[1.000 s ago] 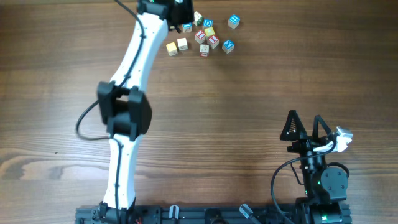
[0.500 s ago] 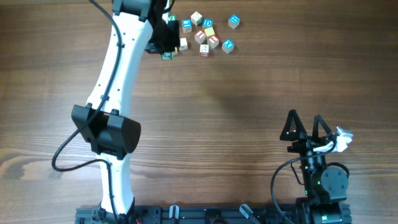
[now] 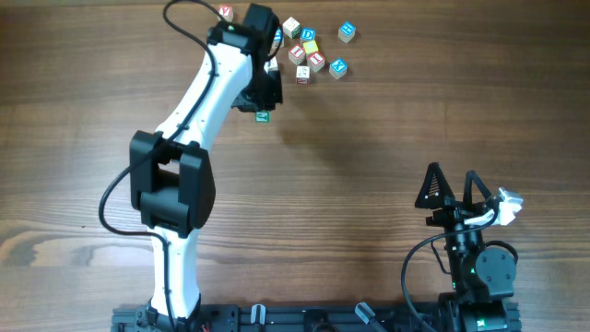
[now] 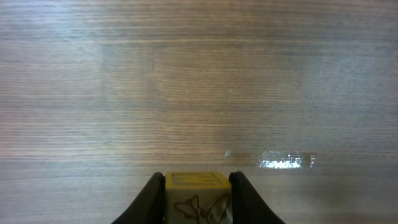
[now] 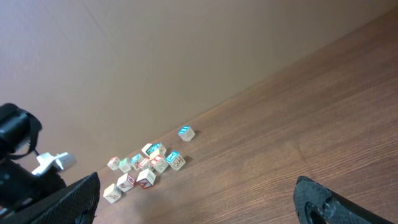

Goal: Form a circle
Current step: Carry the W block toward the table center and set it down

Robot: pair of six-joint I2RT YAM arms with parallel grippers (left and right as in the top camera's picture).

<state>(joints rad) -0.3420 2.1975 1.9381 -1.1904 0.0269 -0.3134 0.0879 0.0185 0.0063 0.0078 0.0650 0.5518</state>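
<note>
My left gripper (image 4: pixel 198 182) is shut on a small wooden cube (image 4: pixel 198 198) with a yellow top and a butterfly drawn on its side. In the overhead view the left gripper (image 3: pixel 262 103) hovers just near-left of the loose cluster of letter cubes (image 3: pixel 309 51). They lie scattered and show no circle. A blue-faced cube (image 3: pixel 338 66) marks the cluster's right side. My right gripper (image 3: pixel 452 189) rests open at the near right, far from the cubes, with nothing between its fingers (image 5: pixel 74 200).
One cube with a red letter (image 3: pixel 226 12) lies apart at the back left of the cluster, and another blue one (image 3: pixel 347 31) at the back right. The left arm's white links (image 3: pixel 198 101) stretch across the table's left half.
The left gripper has come from the back edge of the cluster toward the near side, still shut on its cube. The arm's elbow has swung about. The right arm has not moved.
</note>
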